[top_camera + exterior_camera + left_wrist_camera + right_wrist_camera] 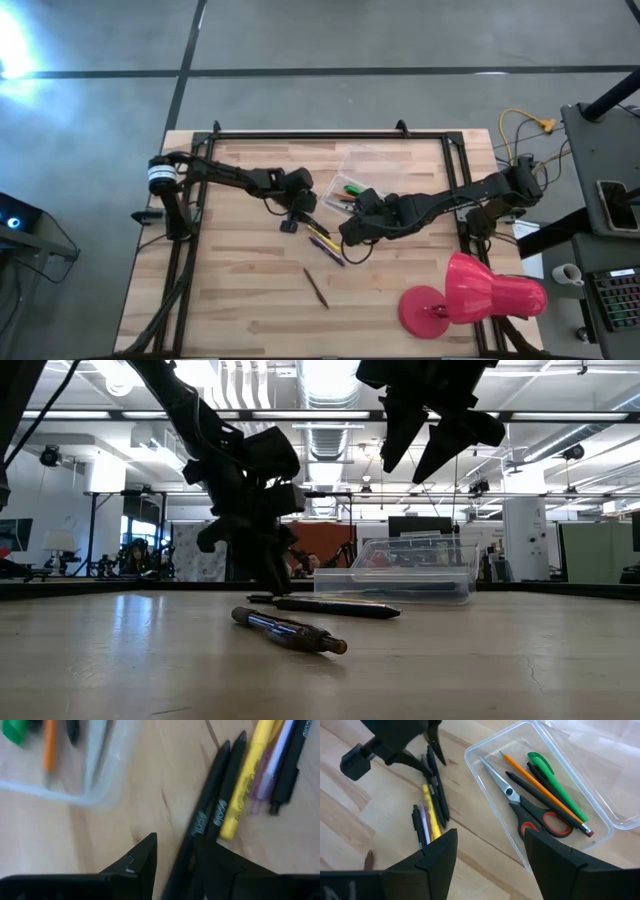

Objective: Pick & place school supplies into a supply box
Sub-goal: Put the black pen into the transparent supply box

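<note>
Nearest the table's front edge: lone dark pencil (316, 287) lying apart on the bare wood, with large pink-red lamp-shaped object (470, 294) off to the right of it. Farther in, at mid-table: cluster of loose pens (325, 243) lying side by side — two black pens (215, 815), yellow pen (248, 775), purple pen (272, 767) and one more dark pen (292, 762) at the outer edge. Left gripper (292, 214) down at table level at the end of the cluster, fingers (142, 857) parted narrowly astride one black pen; actual contact not discernible. Right gripper (352, 232) raised above the table over the other side of the cluster, fingers (437, 852) spread wide, nothing between them. Beyond both grippers: supply box (485, 752), clear, lid off and lying just behind it. Inside the box: red-handled scissors (530, 812), orange pencil (540, 787), green pen (552, 782), dark pen (535, 792), all lying lengthwise and close together.
</note>
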{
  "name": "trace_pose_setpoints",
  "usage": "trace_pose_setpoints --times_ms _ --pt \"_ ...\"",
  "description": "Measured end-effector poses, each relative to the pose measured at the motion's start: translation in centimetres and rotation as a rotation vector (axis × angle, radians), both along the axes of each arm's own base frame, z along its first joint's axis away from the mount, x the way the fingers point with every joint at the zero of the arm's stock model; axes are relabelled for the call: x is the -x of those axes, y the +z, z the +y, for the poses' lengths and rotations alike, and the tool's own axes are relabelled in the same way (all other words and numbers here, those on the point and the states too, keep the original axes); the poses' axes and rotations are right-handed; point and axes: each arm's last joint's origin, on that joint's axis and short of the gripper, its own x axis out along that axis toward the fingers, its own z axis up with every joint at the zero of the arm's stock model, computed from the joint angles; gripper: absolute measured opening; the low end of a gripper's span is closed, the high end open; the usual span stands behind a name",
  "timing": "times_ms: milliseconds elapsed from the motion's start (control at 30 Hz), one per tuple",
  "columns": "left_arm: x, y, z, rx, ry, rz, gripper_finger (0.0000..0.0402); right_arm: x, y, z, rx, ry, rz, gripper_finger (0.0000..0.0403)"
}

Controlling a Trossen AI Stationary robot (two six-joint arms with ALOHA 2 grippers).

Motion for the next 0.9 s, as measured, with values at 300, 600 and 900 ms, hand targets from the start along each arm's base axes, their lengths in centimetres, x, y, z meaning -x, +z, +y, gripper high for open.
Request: trace_pose_setpoints --times_ms 300,600,900 --pt "0.0 1.0 -0.1 0.04 0.024 -0.023 0.0113 0.1 0.0 0.0 0.017 0.016 0.015 0.0219" --pt "0.1 -1.0 -0.2 0.058 0.029 0.029 0.0113 0.1 -0.2 -0.1 0.023 0.019 0.025 0.0219" --pt "0.1 -1.6 -0.2 0.077 0.06 0.055 0.002 0.2 -0.4 -0.1 0.032 0.037 0.04 0.0219"
